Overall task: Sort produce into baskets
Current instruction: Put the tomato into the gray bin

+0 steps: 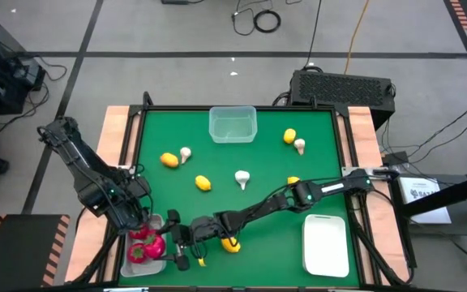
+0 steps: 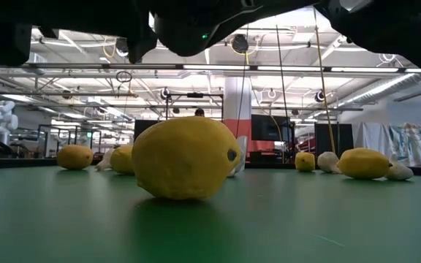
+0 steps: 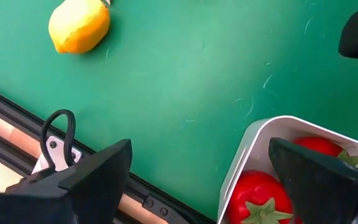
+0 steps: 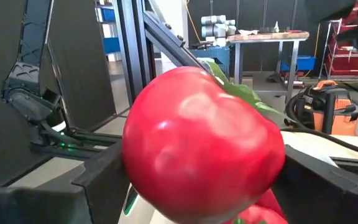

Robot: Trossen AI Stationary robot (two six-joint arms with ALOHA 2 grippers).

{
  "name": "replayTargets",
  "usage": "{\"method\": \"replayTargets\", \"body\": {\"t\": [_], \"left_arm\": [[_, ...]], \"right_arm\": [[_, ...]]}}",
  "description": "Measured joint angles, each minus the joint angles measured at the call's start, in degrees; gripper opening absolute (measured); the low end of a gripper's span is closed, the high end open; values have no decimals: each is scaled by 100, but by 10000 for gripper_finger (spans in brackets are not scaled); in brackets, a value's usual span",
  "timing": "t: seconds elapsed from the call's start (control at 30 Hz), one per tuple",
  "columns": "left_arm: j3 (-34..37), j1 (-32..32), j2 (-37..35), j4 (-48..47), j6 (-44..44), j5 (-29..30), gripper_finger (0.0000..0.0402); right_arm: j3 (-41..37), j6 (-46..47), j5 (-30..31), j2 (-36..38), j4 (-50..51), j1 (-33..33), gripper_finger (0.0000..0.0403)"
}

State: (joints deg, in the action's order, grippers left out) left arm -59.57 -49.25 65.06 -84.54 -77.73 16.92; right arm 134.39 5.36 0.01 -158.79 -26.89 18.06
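Near edge of desk (image 1: 314,130), left corner: my right tool (image 1: 171,241) holds a red tomato (image 4: 201,155) between widely spread fingers, over the left basket (image 1: 128,264).
Left basket: contains red tomatoes (image 3: 263,199); sits at the near-left corner.
My left tool (image 1: 142,221): jaws wide, holding nothing, poised just above the same basket's rim.
Back basket (image 1: 233,124): at the far edge, centre.
Right basket (image 1: 325,243): at the near-right corner.
Nearest lemon (image 1: 231,245): on the green surface, just beside my right arm.
Remaining lemons and garlic bulbs: scattered across mid-desk.
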Motion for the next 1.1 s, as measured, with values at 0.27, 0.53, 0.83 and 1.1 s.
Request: {"method": "replayTargets", "body": {"t": [0.27, 0.53, 0.83, 1.1], "left_arm": [[0, 0, 0, 96, -2, 9, 384], [0, -67, 0, 360, -142, 2, 384], [0, -177, -88, 635, -437, 189, 384], [-2, -177, -188, 1489, -350, 431, 384]], "right_arm": [[-9, 257, -4, -98, -29, -44, 348], [-9, 261, 57, -98, 37, -140, 345], [-9, 101, 298, -98, 218, -208, 345], [-9, 132, 319, -98, 366, -360, 345]]}}
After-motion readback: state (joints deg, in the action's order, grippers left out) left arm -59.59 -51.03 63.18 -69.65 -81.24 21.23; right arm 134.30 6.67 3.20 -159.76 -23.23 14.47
